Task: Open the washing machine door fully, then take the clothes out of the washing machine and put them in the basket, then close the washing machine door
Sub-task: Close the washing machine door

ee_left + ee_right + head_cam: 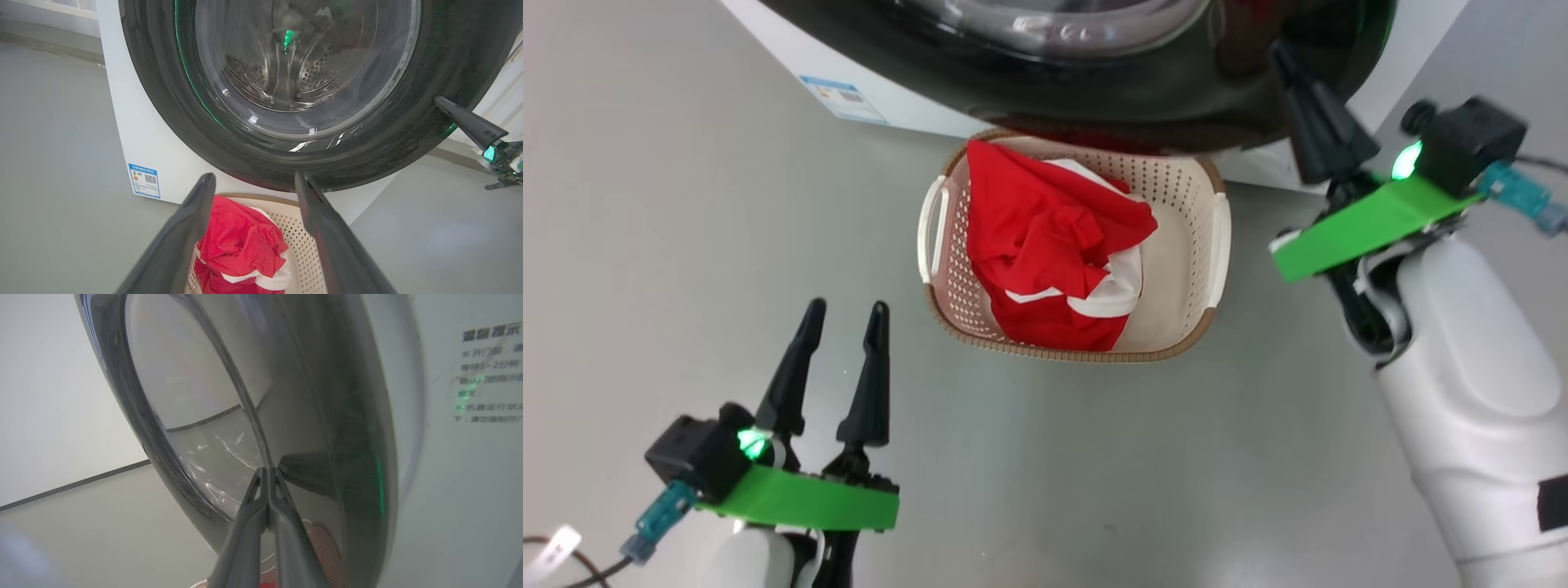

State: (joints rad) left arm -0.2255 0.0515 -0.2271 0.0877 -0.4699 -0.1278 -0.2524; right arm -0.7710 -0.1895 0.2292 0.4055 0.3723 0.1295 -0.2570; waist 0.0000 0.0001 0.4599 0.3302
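As the head camera sees it: the clothes lie heaped in the basket on the floor, just below the washing machine door; the left gripper hangs spread and empty, well apart from both.
As the left wrist sees it: the door's black ring sits close against the washing machine; whether it has latched cannot be told.
As the right wrist sees it: the right gripper, its fingers pressed together, touches the black ring beside the glass.
Closing push, a judgement: press squarely on the black ring, not the glass, until the door seats flush.
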